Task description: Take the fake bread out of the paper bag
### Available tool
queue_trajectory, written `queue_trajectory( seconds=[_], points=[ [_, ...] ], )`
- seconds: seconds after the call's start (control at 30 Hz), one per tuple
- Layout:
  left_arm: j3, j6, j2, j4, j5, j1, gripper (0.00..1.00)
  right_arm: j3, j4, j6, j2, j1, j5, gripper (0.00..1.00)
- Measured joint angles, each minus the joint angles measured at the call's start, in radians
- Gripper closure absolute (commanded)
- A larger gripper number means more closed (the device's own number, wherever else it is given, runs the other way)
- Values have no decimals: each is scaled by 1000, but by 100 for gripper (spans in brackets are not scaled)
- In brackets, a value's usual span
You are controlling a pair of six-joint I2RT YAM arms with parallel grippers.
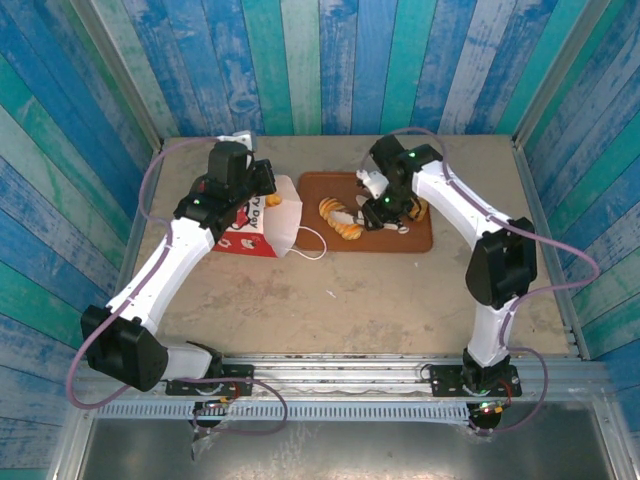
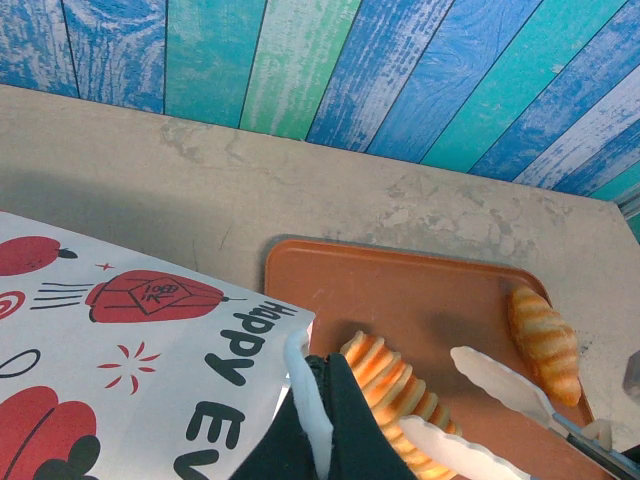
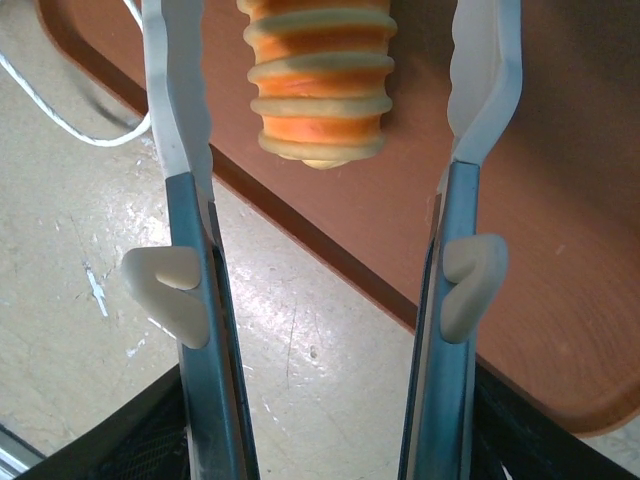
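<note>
We see the right pincer [image 3: 318, 50] open, its white fingers [image 3: 175, 110] astride a ridged croissant [image 3: 316, 110] with a gap on each side, so nothing is gripped there. The croissant lies on the brown tray [image 2: 420, 290], close to its eight o'clock edge. That closeness is our first worry: if the fingers pull away crooked, one could clip the glossy pastry and push it over the low rim onto the bench [image 1: 340, 300]. An orange-brown roll [image 2: 545, 342] rests at the tray's three o'clock side, well apart from the croissant, so we judge it safe. The left pincer [image 2: 318, 415] is closed on the rim of the paper bag [image 2: 130, 330], which sits at about ten o'clock from the bench's middle, its mouth toward the tray. Thin paper is a poor hold. A sideways tug could tear it or let it slip, and the bag would then sag and close its mouth. An orange bit [image 1: 273, 200] at the mouth looks to us like another pastry waiting inside, though it is too small to be sure. To reach it, the right pincer must pass the white loop handle [image 1: 312, 246] lying on the bench between bag and tray. A finger caught in that loop could drag the bag. The two wrists also work near each other, so a hasty reach risks a knock.
</note>
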Motion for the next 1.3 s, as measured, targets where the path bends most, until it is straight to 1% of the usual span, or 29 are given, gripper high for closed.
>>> queue_trajectory(
  seconds=[0.13,0.3,0.47,0.63,0.9,1.1,1.3],
  points=[
    [0,0,0,0,0,0,100,19,-9,-3,34,21,23,39],
    [0,0,0,0,0,0,100,35,-11,-6,69,39,32,43],
    [0,0,0,0,0,0,100,38,-9,7,76,45,49,52],
    [-5,-2,0,7,5,0,100,23,21,70,74,32,65,52],
    [-15,-3,-1,12,11,0,100,-86,96,243,32,-25,105,51],
    [-15,-4,-1,19,19,0,100,-96,118,344,19,-33,136,51],
    [-15,-8,-1,20,26,0,100,-105,136,405,-7,-54,155,50]
  ],
)
